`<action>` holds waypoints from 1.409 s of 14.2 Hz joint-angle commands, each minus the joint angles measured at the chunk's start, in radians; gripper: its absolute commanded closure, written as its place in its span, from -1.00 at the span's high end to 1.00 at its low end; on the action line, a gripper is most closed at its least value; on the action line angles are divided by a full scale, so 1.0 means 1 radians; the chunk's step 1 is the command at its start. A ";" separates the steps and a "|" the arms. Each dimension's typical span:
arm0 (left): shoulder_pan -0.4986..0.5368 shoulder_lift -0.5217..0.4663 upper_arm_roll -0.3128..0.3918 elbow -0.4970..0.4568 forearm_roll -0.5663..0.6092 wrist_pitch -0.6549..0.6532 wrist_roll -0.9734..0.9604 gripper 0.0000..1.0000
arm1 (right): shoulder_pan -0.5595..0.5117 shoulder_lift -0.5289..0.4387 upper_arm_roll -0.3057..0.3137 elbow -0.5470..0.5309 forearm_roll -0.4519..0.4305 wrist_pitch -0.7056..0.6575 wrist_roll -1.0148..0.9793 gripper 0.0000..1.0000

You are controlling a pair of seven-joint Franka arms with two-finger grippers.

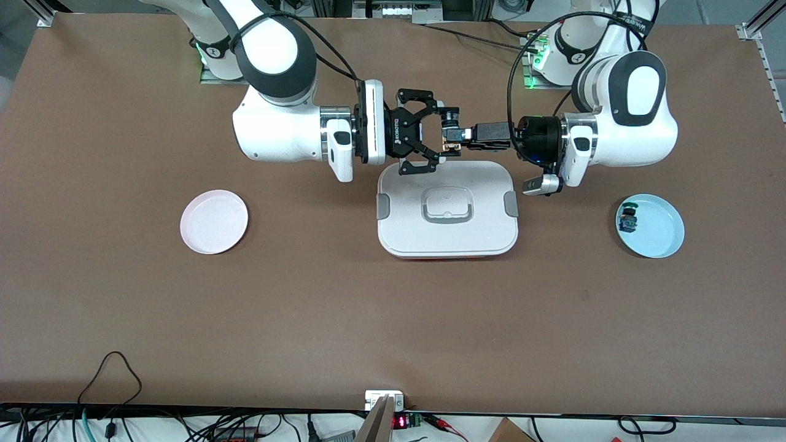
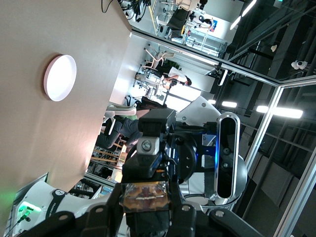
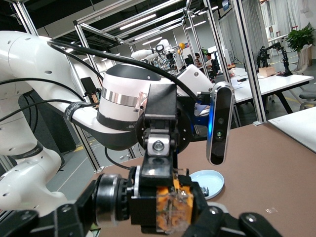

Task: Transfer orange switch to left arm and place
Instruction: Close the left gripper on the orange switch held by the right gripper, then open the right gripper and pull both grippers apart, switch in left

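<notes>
The orange switch [image 1: 452,146] hangs in the air between the two grippers, above the edge of the white box [image 1: 448,236] that lies farther from the front camera. My left gripper [image 1: 465,134] is shut on the middle of the switch. The right gripper [image 1: 451,131] stands open, with one jaw off the capped end and the other off the orange body. In the right wrist view the switch [image 3: 173,207] lies crosswise, with its round cap [image 3: 111,202] and black collar to one side. The left wrist view shows its tan body [image 2: 145,196] held in my jaws.
A pink plate [image 1: 214,221] lies toward the right arm's end of the table. A light blue plate [image 1: 660,236] toward the left arm's end holds a small blue-green switch [image 1: 628,221]. Cables and equipment line the table edge nearest the front camera.
</notes>
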 commanded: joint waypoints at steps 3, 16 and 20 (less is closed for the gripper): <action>0.012 0.000 -0.010 0.007 -0.020 0.002 0.018 -0.48 | 0.008 -0.006 -0.011 0.004 0.025 -0.005 -0.007 1.00; 0.096 0.011 -0.002 0.104 0.678 -0.069 0.131 -0.48 | -0.064 -0.101 -0.157 -0.137 0.018 -0.192 -0.005 1.00; 0.141 0.011 -0.006 0.116 1.084 -0.119 0.272 -0.47 | -0.084 -0.101 -0.240 -0.185 -0.036 -0.327 0.054 1.00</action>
